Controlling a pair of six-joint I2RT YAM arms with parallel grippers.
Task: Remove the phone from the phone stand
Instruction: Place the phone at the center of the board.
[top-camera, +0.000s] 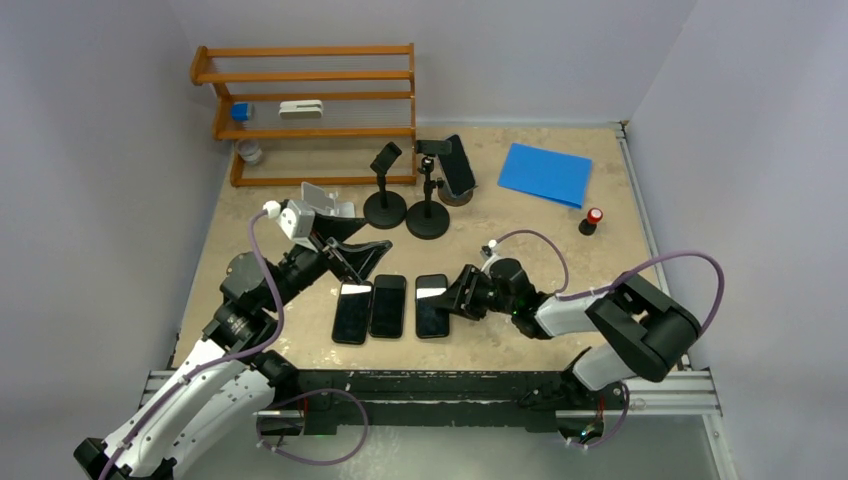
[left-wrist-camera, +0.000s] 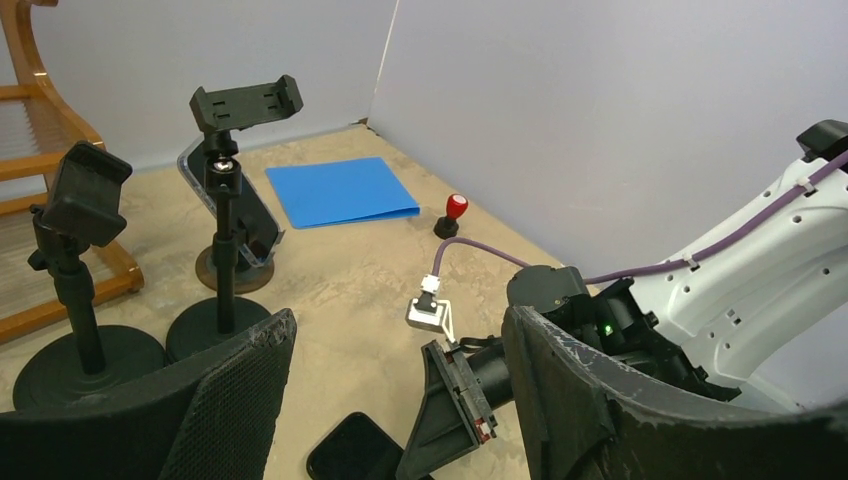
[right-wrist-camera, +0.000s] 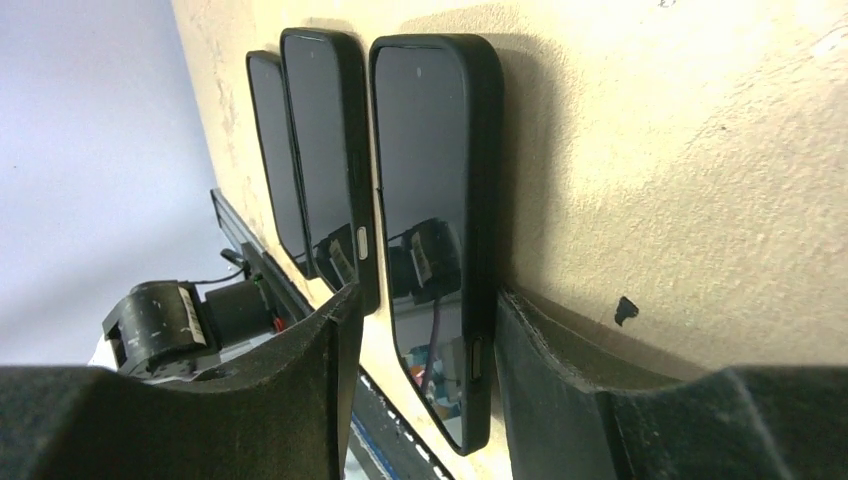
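Your right wrist view showed what the overhead one could not: the right gripper (right-wrist-camera: 428, 298) was spread, one finger over the rightmost phone (right-wrist-camera: 430, 180), the other at its right long edge. That phone lay flat on the table (right-wrist-camera: 700, 150) at frame centre, beside the middle phone (right-wrist-camera: 325, 150) and the left phone (right-wrist-camera: 272, 150). Overhead, a fourth phone (top-camera: 460, 165) leaned in its stand (top-camera: 456, 197) at upper centre, next to two more stands (top-camera: 385, 208). Your left gripper (top-camera: 362, 257) hung spread, left of centre.

1. My top camera looks down from behind my bases over the table (top-camera: 520, 205).
2. My left wrist faces the stands (left-wrist-camera: 222, 250), raised.
3. My right wrist hugs three flat phones (right-wrist-camera: 430, 200); top sees both.
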